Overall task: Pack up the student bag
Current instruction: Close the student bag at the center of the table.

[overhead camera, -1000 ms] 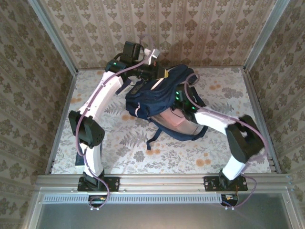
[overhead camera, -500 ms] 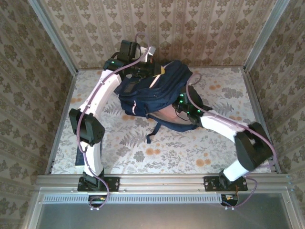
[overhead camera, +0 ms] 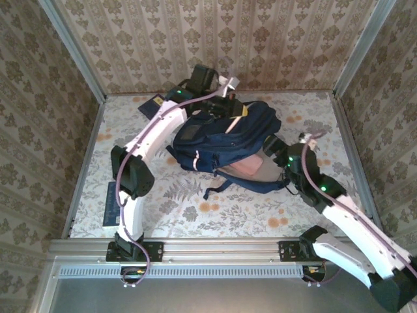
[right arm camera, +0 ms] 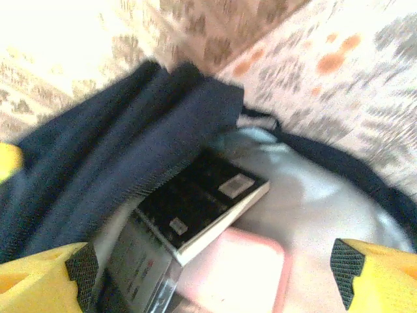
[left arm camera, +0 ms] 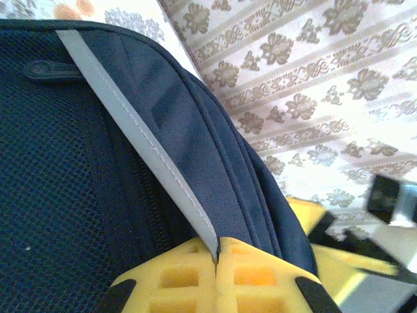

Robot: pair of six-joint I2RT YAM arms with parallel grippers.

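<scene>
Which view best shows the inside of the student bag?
Right wrist: it looks into the open student bag, a dark book on pale lining. Top external shows a pinkish opening from afar; left wrist, outer fabric and a grey stripe.

Student bag (overhead camera: pixel 221 140) showing navy blue, pale stripe trimming it, pinkish lining peeking. Tablecloth (overhead camera: pixel 228 212) wearing grey ferns and orange blossoms on white. Walls (overhead camera: pixel 287 39) displaying beige damask stripes. Left gripper (left arm camera: pixel 217 261) and right gripper (right arm camera: pixel 215 274) showing yellow. Book (right arm camera: pixel 195 205) showing black cover.

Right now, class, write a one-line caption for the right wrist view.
Right arm's open yellow fingers frame the navy-blue fabric backpack, with a black white-labelled book and a flat pink object inside.
</scene>
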